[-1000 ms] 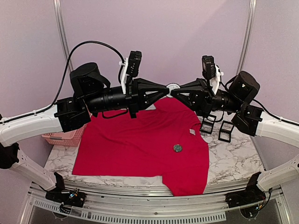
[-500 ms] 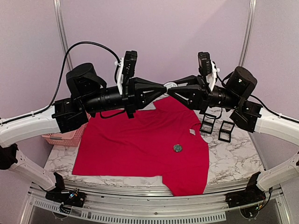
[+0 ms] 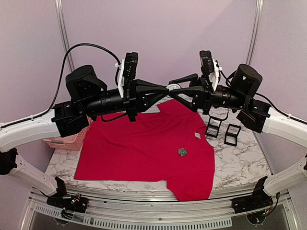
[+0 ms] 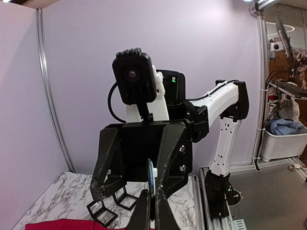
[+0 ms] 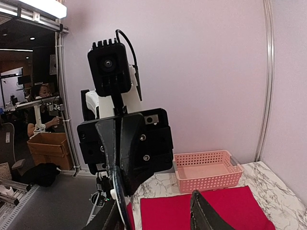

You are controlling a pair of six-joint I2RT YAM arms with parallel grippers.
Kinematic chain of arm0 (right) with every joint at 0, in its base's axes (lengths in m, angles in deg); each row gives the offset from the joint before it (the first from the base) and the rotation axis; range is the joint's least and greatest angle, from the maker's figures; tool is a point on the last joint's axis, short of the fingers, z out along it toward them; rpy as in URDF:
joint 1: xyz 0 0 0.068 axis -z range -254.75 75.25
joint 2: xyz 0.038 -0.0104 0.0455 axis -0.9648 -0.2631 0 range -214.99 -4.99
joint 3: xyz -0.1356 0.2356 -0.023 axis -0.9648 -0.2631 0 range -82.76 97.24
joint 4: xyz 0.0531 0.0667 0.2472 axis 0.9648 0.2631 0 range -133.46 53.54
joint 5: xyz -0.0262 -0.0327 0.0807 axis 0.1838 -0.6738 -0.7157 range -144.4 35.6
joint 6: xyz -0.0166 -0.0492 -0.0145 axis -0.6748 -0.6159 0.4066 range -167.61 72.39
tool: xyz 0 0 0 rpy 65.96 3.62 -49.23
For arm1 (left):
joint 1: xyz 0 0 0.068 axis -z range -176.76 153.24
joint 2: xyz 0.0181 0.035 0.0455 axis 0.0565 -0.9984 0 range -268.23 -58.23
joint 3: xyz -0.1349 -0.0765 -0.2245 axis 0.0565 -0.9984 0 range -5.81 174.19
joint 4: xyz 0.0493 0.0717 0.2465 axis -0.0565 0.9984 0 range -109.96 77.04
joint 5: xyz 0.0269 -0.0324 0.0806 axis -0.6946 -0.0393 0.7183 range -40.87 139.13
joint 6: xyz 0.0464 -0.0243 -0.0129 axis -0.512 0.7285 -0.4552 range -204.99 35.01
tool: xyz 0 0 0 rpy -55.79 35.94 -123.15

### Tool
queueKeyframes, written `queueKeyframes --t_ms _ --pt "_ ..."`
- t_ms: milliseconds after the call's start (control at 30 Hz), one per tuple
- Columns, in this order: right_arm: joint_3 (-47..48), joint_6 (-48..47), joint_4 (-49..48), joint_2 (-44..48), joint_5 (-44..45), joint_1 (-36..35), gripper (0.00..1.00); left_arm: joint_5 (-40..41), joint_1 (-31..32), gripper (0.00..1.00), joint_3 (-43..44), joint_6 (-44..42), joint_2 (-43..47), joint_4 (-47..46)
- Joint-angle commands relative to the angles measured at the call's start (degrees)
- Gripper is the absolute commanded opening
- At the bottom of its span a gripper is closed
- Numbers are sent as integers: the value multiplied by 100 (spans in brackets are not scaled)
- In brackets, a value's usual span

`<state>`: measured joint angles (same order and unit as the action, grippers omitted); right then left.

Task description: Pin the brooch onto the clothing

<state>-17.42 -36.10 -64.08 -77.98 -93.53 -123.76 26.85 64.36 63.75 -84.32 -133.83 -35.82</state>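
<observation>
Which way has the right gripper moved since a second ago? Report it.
Yes. The right gripper rose and shifted left in the top view, away from the black stands; it also opened.

No words, numbers or signs can be read anywhere. The red T-shirt [image 3: 144, 148] has a small white label [image 3: 197, 135] at its neck, but it is too tiny to read. The little round emblem on the shirt is also too small to show any writing
</observation>
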Motion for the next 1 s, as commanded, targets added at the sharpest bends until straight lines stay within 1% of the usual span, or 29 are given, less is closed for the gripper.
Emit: queueKeyframes --t_ms 0,167,267,300,367,400,500,600,667,767,800,900,967 --pt "145 -165 550 -226 625 -46 47 -446 242 0 -74 -58 -43 27" --pt "129 -456 764 -40 364 -47 51 -246 227 0 -74 -38 -9 102" --pt "93 -816 969 93 -275 -55 60 9 192 0 -74 -53 -9 153" --pt "43 -902 998 193 -398 -51 64 72 181 0 -66 -114 -4 182" --pt "-86 -1069 1109 382 -524 -56 67 164 181 0 -57 -292 9 249" --pt "-113 -1302 1248 505 -571 -56 68 189 181 0 -61 -368 16 273" --pt "-81 -1603 1775 645 -576 -56 70 352 193 0 -88 -798 37 286" --pt "-45 -1807 2352 737 -499 -44 70 585 264 0 -162 -1600 60 313" --pt "-59 -1951 2528 800 -280 -38 70 762 349 0 -234 -2182 90 351" --pt "-196 -1857 2390 934 -103 94 68 903 438 0 -320 -2737 121 306" --pt "-242 -1819 2316 985 -118 155 65 893 456 0 -347 -2833 133 266" --pt "-325 -1733 2120 1098 -162 303 51 696 471 0 -385 -2927 176 311" --pt "-317 -1751 2111 1132 -190 367 37 500 471 0 -403 -2920 223 381"
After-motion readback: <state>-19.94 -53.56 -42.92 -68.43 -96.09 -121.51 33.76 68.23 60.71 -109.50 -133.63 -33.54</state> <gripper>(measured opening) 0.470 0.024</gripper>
